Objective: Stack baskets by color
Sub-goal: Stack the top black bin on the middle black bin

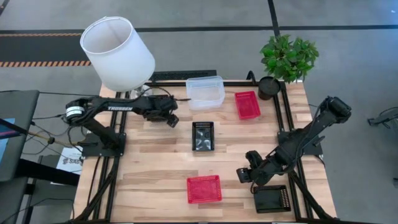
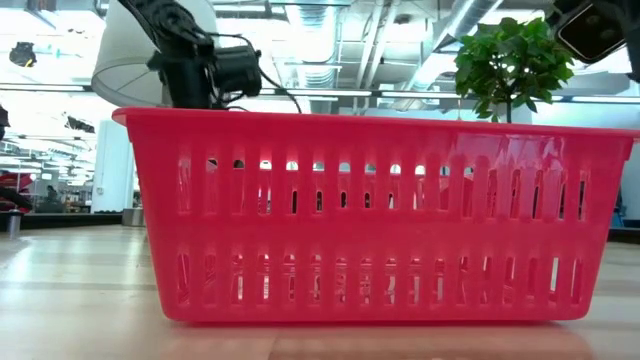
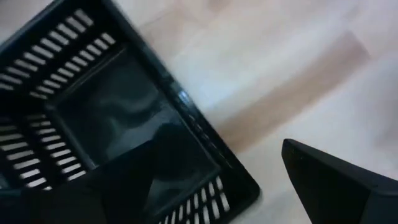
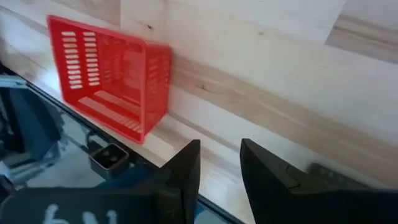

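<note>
1. The left pincer hung over the back-left part of the bench, its fingers spread wide and empty, just left of the black basket in the middle.
2. In the left wrist view that black basket lay below and ahead of the spread fingers, not touched by them.
3. The right pincer sat low over the front-right part of the bench, just above and left of a second black basket at the front-right corner.
4. The right wrist view showed its fingers with a narrow gap between them and nothing in it; whether they were closing or opening I cannot tell.
5. A red basket lay at the front middle, filling the low view.
6. Another red basket lay at the back right, beside a clear basket.
7. A potted plant stood at the back-right corner, and a white lampshade at the back left.
</note>
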{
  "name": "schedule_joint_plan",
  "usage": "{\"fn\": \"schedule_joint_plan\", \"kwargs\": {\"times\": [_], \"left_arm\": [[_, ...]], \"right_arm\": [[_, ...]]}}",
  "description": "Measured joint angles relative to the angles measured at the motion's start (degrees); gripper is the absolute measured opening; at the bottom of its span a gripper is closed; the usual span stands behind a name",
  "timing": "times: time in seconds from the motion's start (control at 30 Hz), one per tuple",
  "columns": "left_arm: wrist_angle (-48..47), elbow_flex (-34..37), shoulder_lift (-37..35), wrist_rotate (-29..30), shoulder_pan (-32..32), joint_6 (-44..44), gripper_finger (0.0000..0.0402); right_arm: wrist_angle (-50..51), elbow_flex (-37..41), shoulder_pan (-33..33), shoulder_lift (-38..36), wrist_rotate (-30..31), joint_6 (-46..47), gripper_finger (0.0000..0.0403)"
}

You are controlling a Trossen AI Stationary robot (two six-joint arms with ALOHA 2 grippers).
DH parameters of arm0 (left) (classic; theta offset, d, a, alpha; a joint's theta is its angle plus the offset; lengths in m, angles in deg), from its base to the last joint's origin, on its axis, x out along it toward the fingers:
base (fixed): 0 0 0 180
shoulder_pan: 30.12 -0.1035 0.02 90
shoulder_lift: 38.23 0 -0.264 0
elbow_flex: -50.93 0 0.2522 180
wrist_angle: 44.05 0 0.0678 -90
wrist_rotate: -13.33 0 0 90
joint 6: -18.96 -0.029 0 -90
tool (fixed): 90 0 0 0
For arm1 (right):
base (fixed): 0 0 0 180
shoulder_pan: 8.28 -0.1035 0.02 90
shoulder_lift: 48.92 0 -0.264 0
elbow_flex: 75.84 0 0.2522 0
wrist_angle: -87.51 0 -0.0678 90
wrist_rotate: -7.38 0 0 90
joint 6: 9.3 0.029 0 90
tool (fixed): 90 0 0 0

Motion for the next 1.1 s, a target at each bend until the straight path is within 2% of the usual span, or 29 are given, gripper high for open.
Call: {"fn": "schedule_joint_plan", "kwargs": {"times": [0.23, 0.37, 0.5, 0.7, 0.77, 0.93, 1.1], "left_arm": [[3.7, 0.0, 4.8, -1.7, -2.4, 9.1, 0.0331], [3.6, 0.0, 4.8, 0.7, -2.1, 12.7, 0.0293], [3.5, -0.1, 4.2, 0.1, -2.3, 14.5, 0.0212], [3.3, 0.0, 4.2, -0.5, -2.3, 16.6, 0.0052], [3.6, -0.1, 4.2, -0.4, -2.3, 16.9, 0.0015], [1.5, -0.8, 3.7, -1.9, -2.4, 19.4, 0.0004], [-5.4, -4.3, -1.1, -1.1, 0.7, 25.0, 0.0001]], "right_arm": [[2.1, 0.0, -0.3, 0.0, 0.1, -4.6, 0.0134], [4.8, 0.0, -0.3, 0.0, 0.1, -7.3, 0.0133], [8.0, 0.0, -0.3, 0.0, 0.1, -10.4, 0.0132], [12.7, 0.0, 0.2, 0.0, -0.1, -14.5, 0.0132], [12.9, 0.0, 0.2, -0.3, -0.3, -17.1, 0.013], [13.8, 0.0, 0.2, -3.4, -0.3, -22.4, 0.0127], [15.6, 0.0, 0.1, -8.5, 0.0, -27.1, 0.0128]]}}
